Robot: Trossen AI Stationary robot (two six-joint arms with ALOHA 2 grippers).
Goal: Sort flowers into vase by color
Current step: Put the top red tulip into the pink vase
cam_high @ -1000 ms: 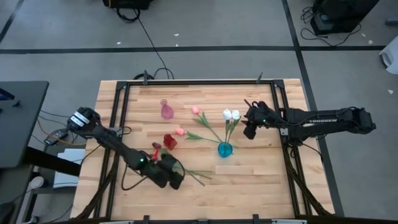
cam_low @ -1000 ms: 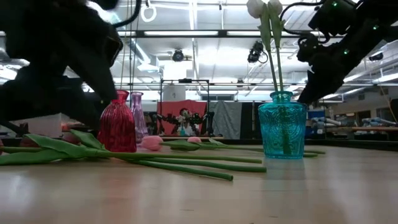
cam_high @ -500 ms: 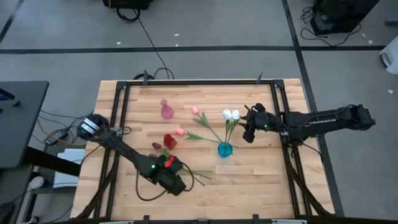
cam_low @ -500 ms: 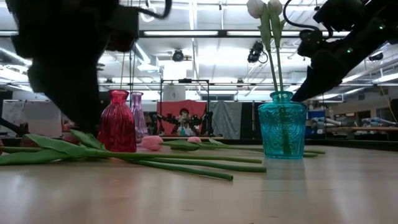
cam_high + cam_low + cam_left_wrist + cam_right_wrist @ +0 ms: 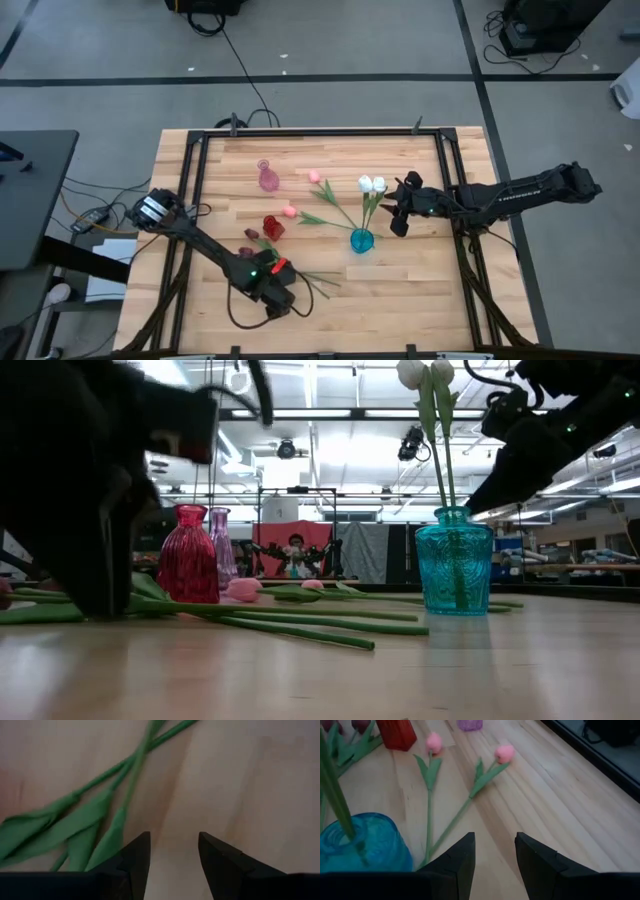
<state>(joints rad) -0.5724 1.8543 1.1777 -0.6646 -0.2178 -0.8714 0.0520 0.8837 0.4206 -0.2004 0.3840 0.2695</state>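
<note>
Two tulips (image 5: 372,185) stand in a vase (image 5: 361,241) mid-bench (image 5: 420,280); two lie behind it, two vases (image 5: 268,177) to its left, loose stems (image 5: 315,283) nearer the front.

No legible text, label, brand, number or sign is showing in any view; faint pale lettering is running along the right arm (image 5: 515,194), well away from the blue vase (image 5: 361,240), but it is reading too small and blurred to make out.
</note>
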